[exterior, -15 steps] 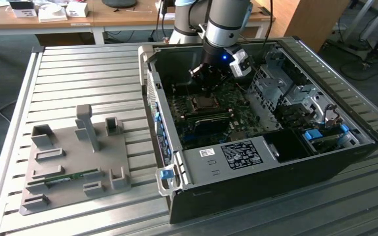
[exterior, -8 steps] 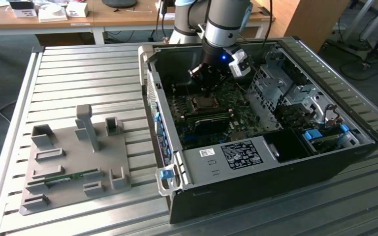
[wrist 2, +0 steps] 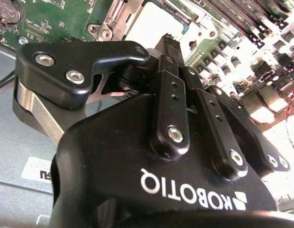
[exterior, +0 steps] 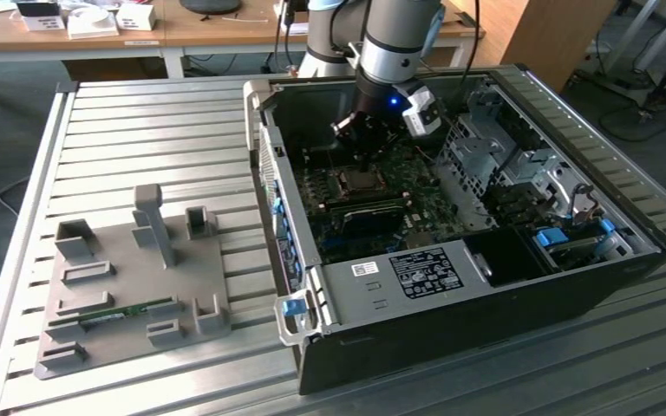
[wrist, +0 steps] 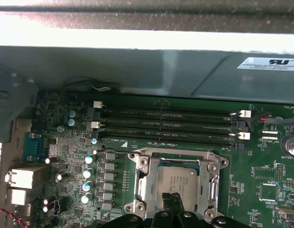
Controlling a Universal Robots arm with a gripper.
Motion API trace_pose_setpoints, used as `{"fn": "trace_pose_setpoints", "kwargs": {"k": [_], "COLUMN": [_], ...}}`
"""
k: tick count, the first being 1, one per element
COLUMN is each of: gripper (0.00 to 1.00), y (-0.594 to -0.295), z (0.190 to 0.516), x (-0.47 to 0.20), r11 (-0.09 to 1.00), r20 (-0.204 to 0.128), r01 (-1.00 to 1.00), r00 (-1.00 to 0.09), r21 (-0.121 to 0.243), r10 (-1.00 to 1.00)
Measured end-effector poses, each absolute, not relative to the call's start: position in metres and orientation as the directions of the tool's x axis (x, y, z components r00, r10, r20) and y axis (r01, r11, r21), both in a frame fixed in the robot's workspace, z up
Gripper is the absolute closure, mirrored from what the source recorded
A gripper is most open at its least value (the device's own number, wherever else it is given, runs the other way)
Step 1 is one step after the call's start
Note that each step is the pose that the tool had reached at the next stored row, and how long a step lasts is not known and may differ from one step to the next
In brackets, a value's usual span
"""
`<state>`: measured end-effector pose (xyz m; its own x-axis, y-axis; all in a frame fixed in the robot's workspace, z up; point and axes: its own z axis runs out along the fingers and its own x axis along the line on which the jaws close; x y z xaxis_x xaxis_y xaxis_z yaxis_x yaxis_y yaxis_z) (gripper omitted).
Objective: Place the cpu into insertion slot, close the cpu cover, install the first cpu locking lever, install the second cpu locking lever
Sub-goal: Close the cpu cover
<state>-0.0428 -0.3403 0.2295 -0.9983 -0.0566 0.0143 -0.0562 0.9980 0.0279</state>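
**Open computer case (exterior: 449, 295) on the slatted counter (exterior: 136, 130), with the arm reaching down into it.** You see the gripper (exterior: 364, 165) poised over the insertion slot (exterior: 362, 184), near the middle of the green board (exterior: 350, 227).

In the first wrist view the cpu (wrist: 178, 180) lies flat inside the slot. Its pale top shows through the window of the cpu cover (wrist: 211, 185). The cover's silvery frame sits level around the chip, with a screw head (wrist: 142, 163) at each corner. Judge the first step done. The second is very likely done too, since the frame appears lowered rather than raised.

The fingers (wrist: 171, 199) are closed tip to tip with nothing between them. They point at the edge of the cpu that lies away from the memory slots (wrist: 166, 126). You cannot tell whether they touch the chip or hover just above it. The second wrist view shows the same closed tips aimed at the bright chip.

The two locking levers are not both closed. One lever sticks out from the frame's upper left corner, so it is not hooked down, and nothing here shows whether the other one is. Treat both as not yet confirmed.
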Motion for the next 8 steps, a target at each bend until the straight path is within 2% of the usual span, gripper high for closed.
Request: {"fn": "trace_pose_setpoints", "kwargs": {"k": [8], "gripper": [0.89], "y": [-0.3403], "z": [0.2293], "x": [-0.0436], "r11": [0.998], "r20": [0.014], "r01": [-0.056], "r00": [-0.998], "r21": [0.028], "r10": [-0.057]}}
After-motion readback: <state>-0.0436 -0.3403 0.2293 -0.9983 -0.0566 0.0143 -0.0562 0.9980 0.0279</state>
